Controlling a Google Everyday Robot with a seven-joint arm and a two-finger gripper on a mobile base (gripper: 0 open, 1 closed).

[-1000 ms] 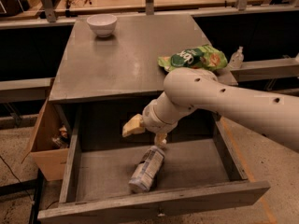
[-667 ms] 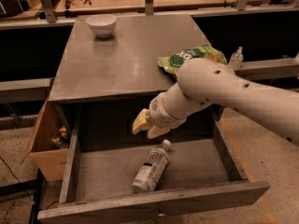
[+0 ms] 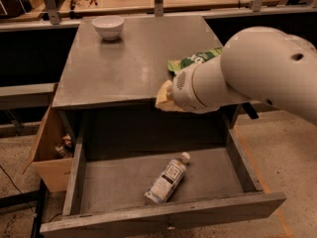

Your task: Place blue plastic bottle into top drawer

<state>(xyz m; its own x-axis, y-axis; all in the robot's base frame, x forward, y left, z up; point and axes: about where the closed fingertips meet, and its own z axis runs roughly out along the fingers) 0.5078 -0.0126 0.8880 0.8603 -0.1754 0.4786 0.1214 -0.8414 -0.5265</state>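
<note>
I see the blue plastic bottle [image 3: 167,178] lying on its side on the floor of the top drawer [image 3: 163,218], a little right of the middle and nearer the front panel than the back. Its white cap points toward the back right, its base toward the front left, and the whitish label with the dark square mark faces up. Nothing touches it. The drawer stands wide open under the worktop [image 3: 124,63], and the bottle is the only thing I can see in it. My pincer [image 3: 166,96] hangs well above the bottle, at the front edge of the worktop and apart from the bottle. Only its yellowish tip shows past the thick white arm [image 3: 257,73], so I cannot tell whether it is spread or pressed together; I see nothing held in it. The arm comes in from the right and covers part of a green bag [image 3: 197,59] that lies on the right side of the worktop. A white bowl [image 3: 108,26] sits upright near the worktop's back left corner, well apart from the bag. To the left of the drawer, a brown cardboard box [image 3: 47,155] rests against the cabinet, with a few small things inside that I cannot make out.
</note>
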